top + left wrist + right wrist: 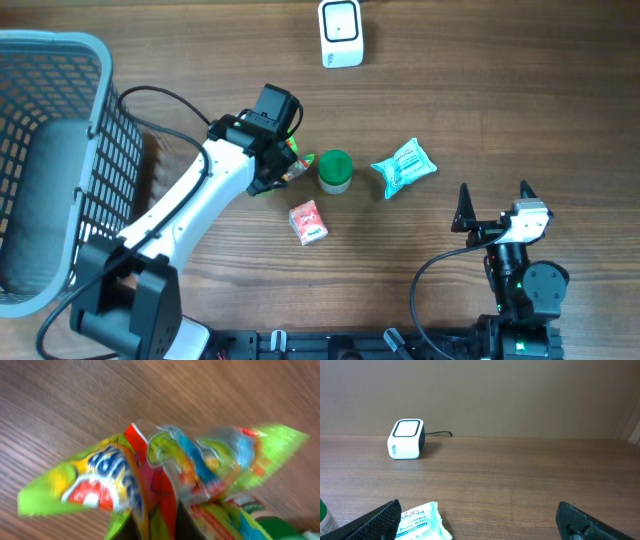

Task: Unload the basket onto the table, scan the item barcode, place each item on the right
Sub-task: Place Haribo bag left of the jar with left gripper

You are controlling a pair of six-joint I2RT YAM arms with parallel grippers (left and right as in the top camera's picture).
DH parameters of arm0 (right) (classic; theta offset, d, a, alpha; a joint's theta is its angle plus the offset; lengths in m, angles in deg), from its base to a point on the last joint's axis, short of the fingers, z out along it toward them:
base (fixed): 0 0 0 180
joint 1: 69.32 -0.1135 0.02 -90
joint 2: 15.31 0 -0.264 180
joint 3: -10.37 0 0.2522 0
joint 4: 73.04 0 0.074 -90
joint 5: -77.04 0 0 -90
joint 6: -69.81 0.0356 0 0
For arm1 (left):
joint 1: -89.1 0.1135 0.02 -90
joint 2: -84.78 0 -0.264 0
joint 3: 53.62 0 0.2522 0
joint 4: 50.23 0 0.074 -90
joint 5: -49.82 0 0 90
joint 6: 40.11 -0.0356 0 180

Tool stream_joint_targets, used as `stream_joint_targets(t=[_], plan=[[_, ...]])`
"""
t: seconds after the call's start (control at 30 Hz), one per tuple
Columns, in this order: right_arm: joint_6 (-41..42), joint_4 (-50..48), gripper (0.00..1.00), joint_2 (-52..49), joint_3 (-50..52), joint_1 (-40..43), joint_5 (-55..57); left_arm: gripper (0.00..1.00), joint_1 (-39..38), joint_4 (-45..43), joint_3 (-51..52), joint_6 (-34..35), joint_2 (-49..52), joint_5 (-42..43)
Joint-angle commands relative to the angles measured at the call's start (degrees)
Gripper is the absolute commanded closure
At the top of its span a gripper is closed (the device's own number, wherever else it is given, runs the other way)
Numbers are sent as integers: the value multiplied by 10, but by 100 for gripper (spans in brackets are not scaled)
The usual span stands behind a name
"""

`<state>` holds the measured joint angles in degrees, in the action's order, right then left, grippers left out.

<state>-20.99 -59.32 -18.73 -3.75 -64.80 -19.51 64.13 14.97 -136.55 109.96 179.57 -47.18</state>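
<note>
Overhead view. Item: snack packet (296, 166), bright green with red and yellow print, mid-tabletop (500, 90), a little toward the left edge and well short of the far edge. It is mostly covered by the left gripper (284, 171), so its long axis cannot be read here; only a green tip shows, pointing at the green tub (335, 171) just beside it. Scanner (341, 32): white box at the middle of the far edge, well apart from the packet. Progress, as a judgement: pick-up in hand, with the carry to the scanner and the barcode presentation both left to do. Other stock: tissue packet (404, 167) right of the tub, red sachet (308, 222) nearer the front edge, wire basket (60, 60) at the left edge. Right gripper (495, 205): near the front right corner, fingers wide apart, empty. Left wrist view. The packet (165, 475) fills the frame, blurred. Its long axis runs across the picture, one green end low at the left and the other high at the right. The creased middle is drawn down between the dark fingers at the bottom edge, so the jaws look clamped on it (whether it is clear of the wood cannot be told). No barcode can be made out. Right wrist view. The scanner (406, 439) stands at the far edge with its cable trailing right and nothing before its face. The tissue packet (422, 520) lies just ahead of the spread, empty fingers. The snack packet is not in this view.
</note>
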Motion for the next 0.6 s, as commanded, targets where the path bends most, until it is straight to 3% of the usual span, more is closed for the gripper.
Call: stream_joint_targets(t=[0.0,0.13,0.2,0.3,0.4,0.57], plan=[[-7,-3,0,3,1,-2,6,0,1,12,-20,-29,-20,-32],[-7,-3,0,3,1,-2,6,0,9,150,-188,-51,-60,-123],[-7,-3,0,3,1,-2,6,0,22,270,-406,-103,-75,-178],[-7,-3,0,3,1,-2,6,0,70,388,-665,-102,-84,-289],[-7,-3,0,3,1,-2,6,0,165,451,-742,-43,-101,-325],[-7,-3,0,3,1,-2,6,0,452,451,-711,-24,-107,-159]])
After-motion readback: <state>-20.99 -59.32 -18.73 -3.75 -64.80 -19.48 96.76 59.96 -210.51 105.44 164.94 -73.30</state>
